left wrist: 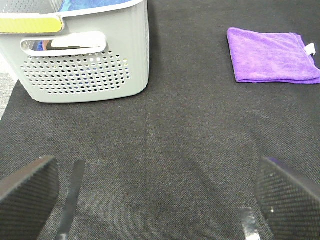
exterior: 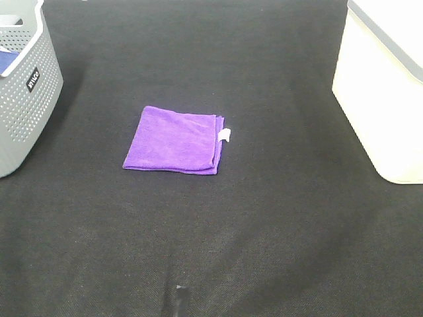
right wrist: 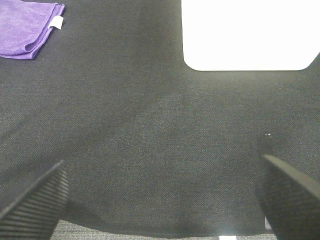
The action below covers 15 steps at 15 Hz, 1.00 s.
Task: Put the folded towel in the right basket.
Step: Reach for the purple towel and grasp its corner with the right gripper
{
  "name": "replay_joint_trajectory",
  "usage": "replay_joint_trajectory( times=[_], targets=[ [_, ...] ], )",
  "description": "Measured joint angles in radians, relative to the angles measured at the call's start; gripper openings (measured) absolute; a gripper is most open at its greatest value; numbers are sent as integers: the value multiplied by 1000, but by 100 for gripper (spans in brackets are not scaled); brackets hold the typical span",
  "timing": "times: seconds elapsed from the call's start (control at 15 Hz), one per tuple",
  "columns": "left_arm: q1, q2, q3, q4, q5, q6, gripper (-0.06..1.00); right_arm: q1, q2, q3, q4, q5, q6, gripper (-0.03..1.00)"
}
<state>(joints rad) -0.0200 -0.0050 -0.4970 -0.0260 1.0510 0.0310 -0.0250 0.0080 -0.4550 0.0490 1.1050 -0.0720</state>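
Note:
A purple folded towel (exterior: 175, 140) with a small white tag lies flat on the dark mat in the middle of the exterior view. It also shows in the left wrist view (left wrist: 272, 56) and at the edge of the right wrist view (right wrist: 27, 27). The right basket (exterior: 386, 86) is white and stands at the right edge; it also shows in the right wrist view (right wrist: 250, 35). My left gripper (left wrist: 157, 200) is open and empty, well away from the towel. My right gripper (right wrist: 160, 200) is open and empty, near the table's front edge. Neither gripper shows in the exterior view.
A grey perforated basket (exterior: 26, 92) stands at the left, with blue cloth inside; it also shows in the left wrist view (left wrist: 85, 65). The dark mat (exterior: 218, 251) covers the table.

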Motion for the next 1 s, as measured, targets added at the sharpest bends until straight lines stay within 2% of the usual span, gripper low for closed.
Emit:
replay_joint_trajectory(
  times=[1.0],
  targets=[
    [0,0,0,5,0,0,99,0,0,0,0,0,0,96]
  ],
)
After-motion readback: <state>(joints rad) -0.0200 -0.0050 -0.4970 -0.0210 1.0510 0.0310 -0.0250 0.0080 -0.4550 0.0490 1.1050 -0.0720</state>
